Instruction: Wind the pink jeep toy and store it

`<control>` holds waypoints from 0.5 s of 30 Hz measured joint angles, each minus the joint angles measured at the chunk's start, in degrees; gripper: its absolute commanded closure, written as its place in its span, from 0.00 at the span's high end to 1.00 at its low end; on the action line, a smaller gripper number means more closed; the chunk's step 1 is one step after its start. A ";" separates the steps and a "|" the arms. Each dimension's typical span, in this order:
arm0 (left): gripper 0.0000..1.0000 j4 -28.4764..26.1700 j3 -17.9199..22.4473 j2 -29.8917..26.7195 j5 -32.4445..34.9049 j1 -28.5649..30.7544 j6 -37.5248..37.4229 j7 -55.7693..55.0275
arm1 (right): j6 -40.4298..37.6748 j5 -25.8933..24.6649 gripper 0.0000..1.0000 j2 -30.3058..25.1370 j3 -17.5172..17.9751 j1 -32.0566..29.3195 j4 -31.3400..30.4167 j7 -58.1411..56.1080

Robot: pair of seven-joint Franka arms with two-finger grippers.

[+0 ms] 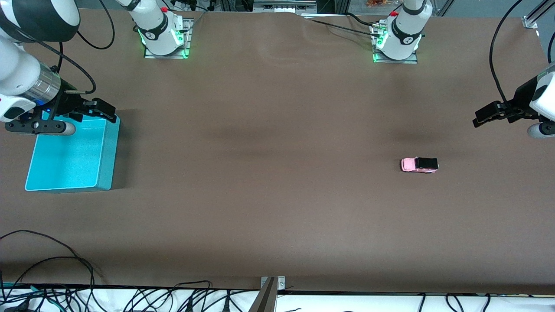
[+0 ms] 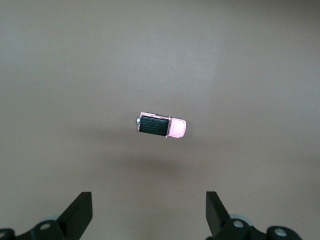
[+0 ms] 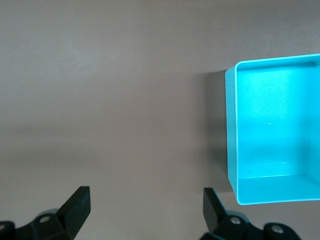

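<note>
The pink jeep toy (image 1: pixel 419 164) stands on its wheels on the brown table toward the left arm's end, with a pink hood and a black rear roof. The left wrist view shows the jeep (image 2: pixel 162 126) from above, alone on the mat. My left gripper (image 1: pixel 489 115) hangs open and empty over the table at that end, well apart from the jeep; its open jaws (image 2: pixel 148 210) frame bare mat. The turquoise bin (image 1: pixel 108 160) sits empty at the right arm's end. My right gripper (image 1: pixel 99 110) hovers open over the mat beside the bin, nothing between its fingers (image 3: pixel 77 205).
Both arm bases (image 1: pixel 164 34) (image 1: pixel 399 39) stand along the table edge farthest from the front camera. Loose cables (image 1: pixel 52 268) and a metal bracket (image 1: pixel 269 292) lie at the edge nearest that camera. Brown mat (image 1: pixel 269 173) spans the stretch between jeep and bin.
</note>
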 measured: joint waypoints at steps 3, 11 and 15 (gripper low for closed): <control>1.00 0.00 0.00 0.00 0.00 0.00 0.01 0.00 | 0.00 0.00 1.00 0.08 0.00 0.00 0.09 0.06; 1.00 0.04 0.00 0.00 0.00 0.00 0.46 0.00 | 0.00 0.00 1.00 0.50 -0.04 -0.03 0.74 0.06; 1.00 0.13 0.00 0.00 0.00 0.00 0.84 0.00 | 0.00 0.00 1.00 0.93 -0.08 -0.07 1.12 0.06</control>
